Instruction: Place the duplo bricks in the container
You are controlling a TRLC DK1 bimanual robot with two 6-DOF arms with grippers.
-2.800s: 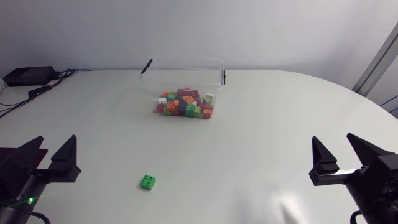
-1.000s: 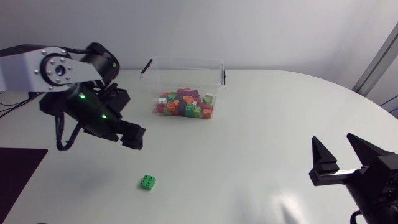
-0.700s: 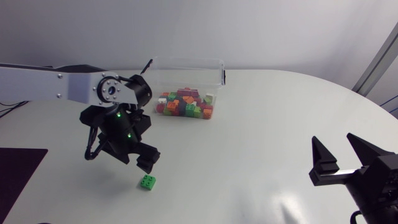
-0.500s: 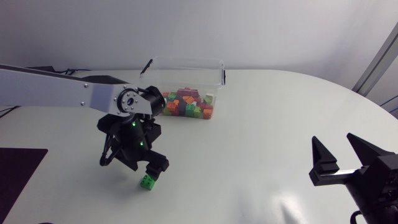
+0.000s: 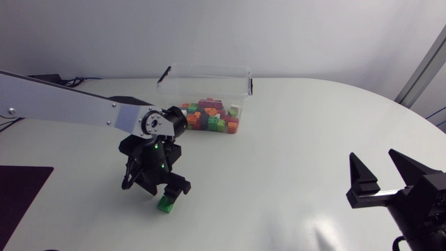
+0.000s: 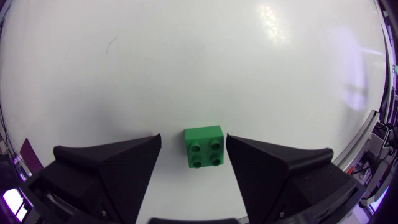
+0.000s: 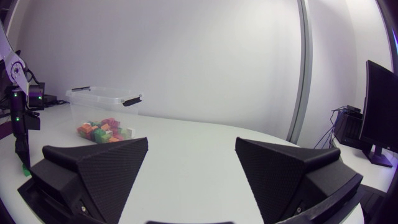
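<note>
Left hand [image 6: 193, 138]: fingers spread, gripping nothing, straddling the green brick [image 6: 204, 147]. The brick lies flat on the desk [image 6: 199, 56], studs up, closer to one finger than the other; it is square, with no long axis. Container [image 5: 206, 78]: farther back, part-filled with bricks. Right hand [image 5: 382, 176]: open, well apart.

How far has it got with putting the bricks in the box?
Done: a heap of coloured bricks lies in the clear container. In hand: the left gripper, open, straddles the one green brick on the table, not yet gripping it. Left: close, lift, carry it to the container. The right gripper is open and away from it all.
</note>
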